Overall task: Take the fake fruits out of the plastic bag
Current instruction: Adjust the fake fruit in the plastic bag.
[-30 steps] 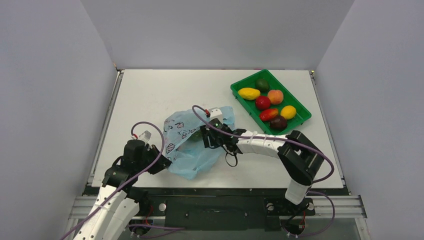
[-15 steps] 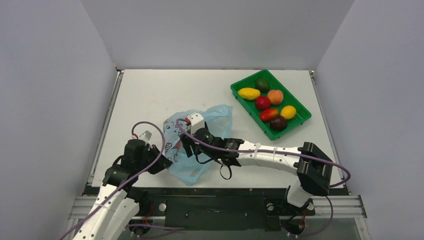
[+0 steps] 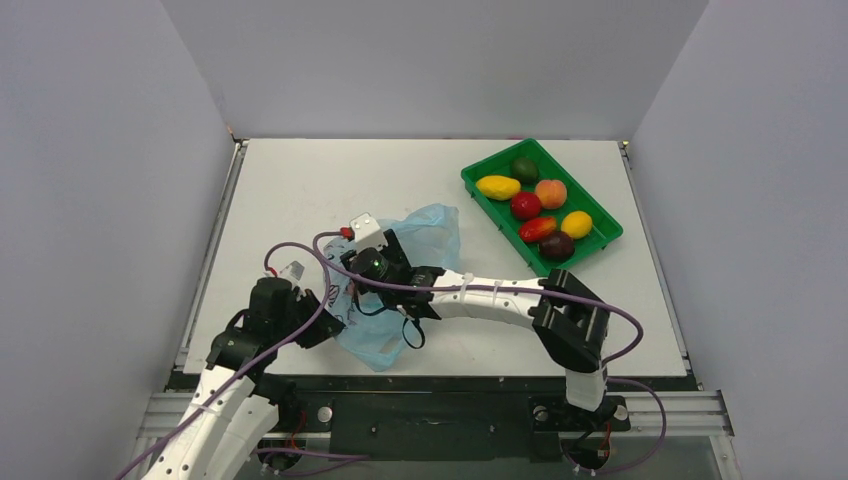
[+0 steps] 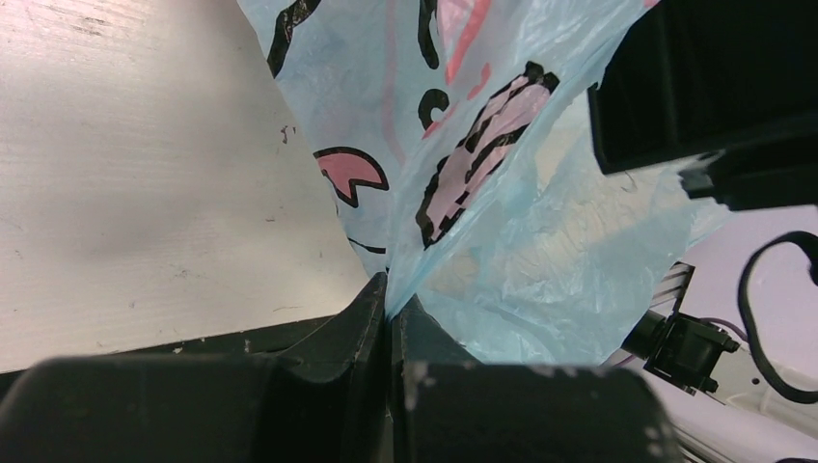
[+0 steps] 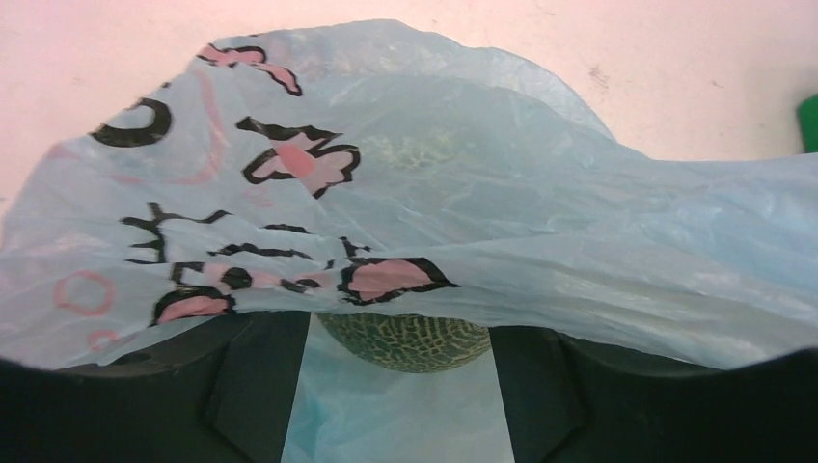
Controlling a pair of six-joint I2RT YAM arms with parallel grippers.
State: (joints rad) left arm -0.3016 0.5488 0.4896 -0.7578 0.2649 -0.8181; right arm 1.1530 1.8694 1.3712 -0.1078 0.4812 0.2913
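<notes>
One netted green fruit (image 5: 405,352) sits inside the plastic bag (image 3: 428,232), between the spread, open jaws of the right gripper (image 5: 400,333), which reaches into the bag from 3 o'clock. The left gripper (image 4: 391,307) is clamped on the bag's 8 o'clock edge. At 2 o'clock of the bag on the table (image 3: 300,190), a green tray (image 3: 497,222) holds the peach (image 3: 550,193), the red-orange fruit (image 3: 537,229) and the dark purple fruit (image 3: 557,246) among others.

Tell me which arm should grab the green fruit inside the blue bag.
Right. The right gripper sits at the mouth of the thin light-blue printed plastic bag, open fingers flanking the green net-skinned fruit. The left gripper is shut on the bag's edge, holding it.
</notes>
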